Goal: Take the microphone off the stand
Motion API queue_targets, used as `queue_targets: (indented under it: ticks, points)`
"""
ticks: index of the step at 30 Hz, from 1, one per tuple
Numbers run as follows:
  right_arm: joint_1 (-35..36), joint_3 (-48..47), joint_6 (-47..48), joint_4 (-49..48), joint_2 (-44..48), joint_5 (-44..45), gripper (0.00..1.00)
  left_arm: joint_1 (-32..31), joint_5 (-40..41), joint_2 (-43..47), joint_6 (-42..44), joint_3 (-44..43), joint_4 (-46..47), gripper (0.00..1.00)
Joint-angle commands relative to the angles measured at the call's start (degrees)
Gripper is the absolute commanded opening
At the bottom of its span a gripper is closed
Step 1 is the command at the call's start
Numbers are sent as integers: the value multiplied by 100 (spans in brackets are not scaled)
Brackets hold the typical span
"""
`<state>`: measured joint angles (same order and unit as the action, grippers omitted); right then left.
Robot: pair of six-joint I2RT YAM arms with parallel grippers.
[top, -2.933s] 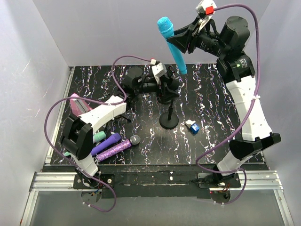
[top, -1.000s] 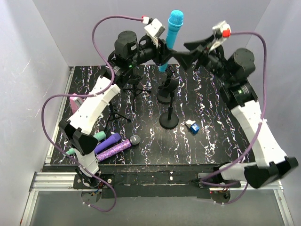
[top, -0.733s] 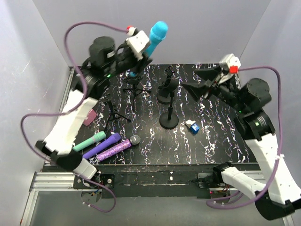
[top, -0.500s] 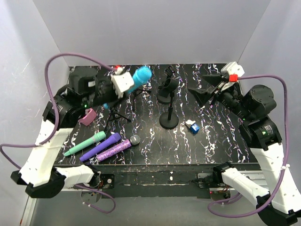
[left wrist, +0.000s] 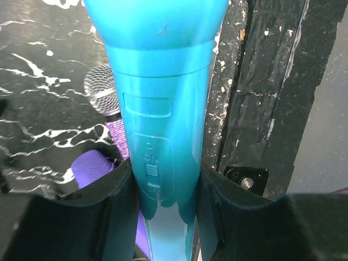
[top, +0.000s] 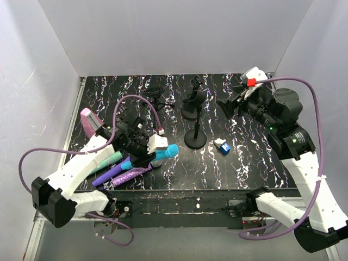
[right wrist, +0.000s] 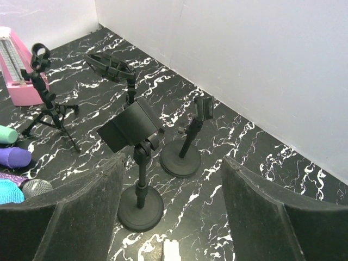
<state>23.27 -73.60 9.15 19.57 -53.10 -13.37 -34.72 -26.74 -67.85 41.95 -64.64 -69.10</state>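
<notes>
Clearly, on the table [top: 255,163] the stand [top: 196,126] is empty, the right gripper [top: 227,106] spread and holding nothing beyond it. The left gripper [top: 144,156] pinches the blue microphone [top: 165,153] low over the purple microphones [top: 122,169] near the front edge; released askew, it could roll off.

Lying side by side at seven o'clock on the black marbled bench [top: 244,163]: green microphone [top: 112,157], purple microphone [top: 110,173], glittery purple microphone [top: 130,174]. At nine o'clock, pink ridged object [top: 91,120], near a black tripod [right wrist: 48,100]. Just right of centre, small blue-and-white box [top: 222,145]. Toward twelve o'clock, second tripod [right wrist: 111,65] carrying a cradle mount.
</notes>
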Motion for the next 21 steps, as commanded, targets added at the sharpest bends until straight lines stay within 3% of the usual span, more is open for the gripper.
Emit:
queue_targets:
  ticks: [1,10,14,18,21]
  points:
    - [-15,-277,193,-313,-174,141,77,-26,-445,-166,-30,600,801,0]
    - [-111,-664,184,-16,-377,335,80,-237,-508,-448,-627,1647,2233,0]
    - [-182,-673,96,248,-315,150,79,-263,-157,-641,-689,1964,2611,2]
    - [-226,-690,70,319,-332,211,80,-263,335,-904,-653,2166,2954,8]
    - [-279,-761,78,363,-394,212,80,-255,442,-949,-636,2307,3174,18]
